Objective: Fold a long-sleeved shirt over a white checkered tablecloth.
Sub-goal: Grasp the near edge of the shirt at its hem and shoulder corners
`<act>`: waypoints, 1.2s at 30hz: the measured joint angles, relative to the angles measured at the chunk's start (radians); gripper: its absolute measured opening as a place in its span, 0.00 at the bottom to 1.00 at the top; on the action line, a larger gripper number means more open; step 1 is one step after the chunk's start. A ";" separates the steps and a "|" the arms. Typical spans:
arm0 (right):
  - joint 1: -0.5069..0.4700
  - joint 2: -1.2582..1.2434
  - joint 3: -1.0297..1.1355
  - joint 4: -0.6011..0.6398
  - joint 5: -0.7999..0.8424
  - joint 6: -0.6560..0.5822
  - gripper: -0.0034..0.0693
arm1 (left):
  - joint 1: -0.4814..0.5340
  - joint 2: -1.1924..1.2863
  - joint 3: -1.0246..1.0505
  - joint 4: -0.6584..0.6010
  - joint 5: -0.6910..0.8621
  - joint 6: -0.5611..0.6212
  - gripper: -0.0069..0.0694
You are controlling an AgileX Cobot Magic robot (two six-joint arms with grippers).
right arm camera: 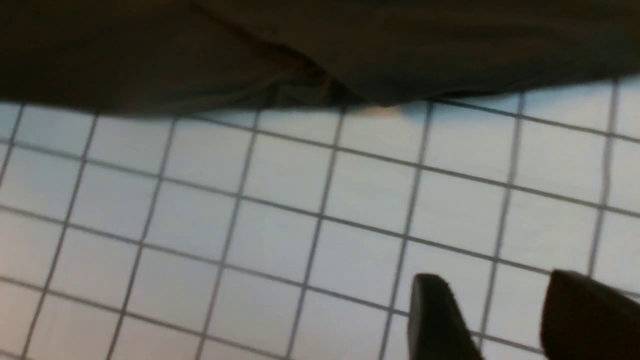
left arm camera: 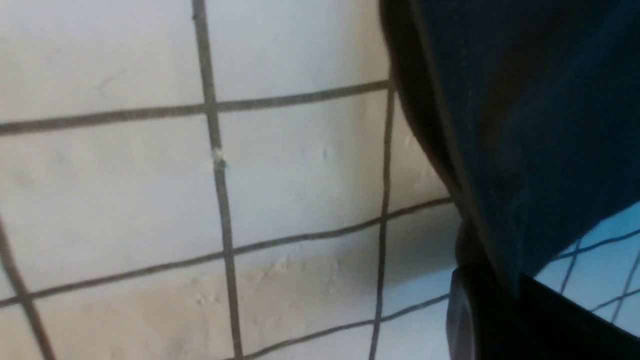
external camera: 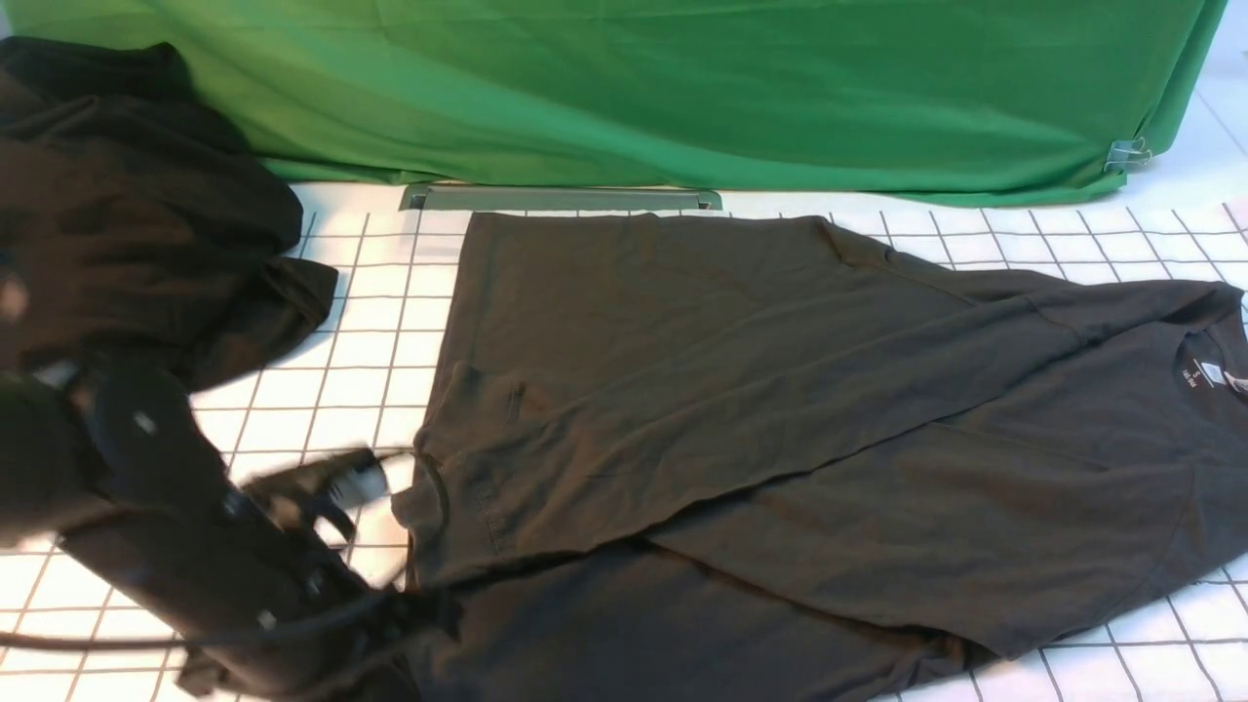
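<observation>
Lying crosswise, collar rightward, long-sleeved shirt (external camera: 780, 390); left claw (external camera: 382, 478) pinches its hem, right claw (right arm camera: 497, 282) gapes empty.

Left arm (external camera: 175, 546) smeared by motion blur; long-sleeved shirt (external camera: 780, 409) cut by right and lower edges; neck label (external camera: 1212, 373) print too small to read; right jaws cropped to their tips.

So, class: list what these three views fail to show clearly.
Right hand: absent from front view; right wrist view's edge cuts all but fingertips.
Left hand: motion-blurred, front view.
Long-sleeved shirt: collar end cut by front view's edge; neck label print too small.
</observation>
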 joint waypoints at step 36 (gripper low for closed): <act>0.400 0.895 -0.250 -0.668 -0.160 0.310 0.79 | 0.095 -0.050 -0.023 0.022 0.020 0.040 0.11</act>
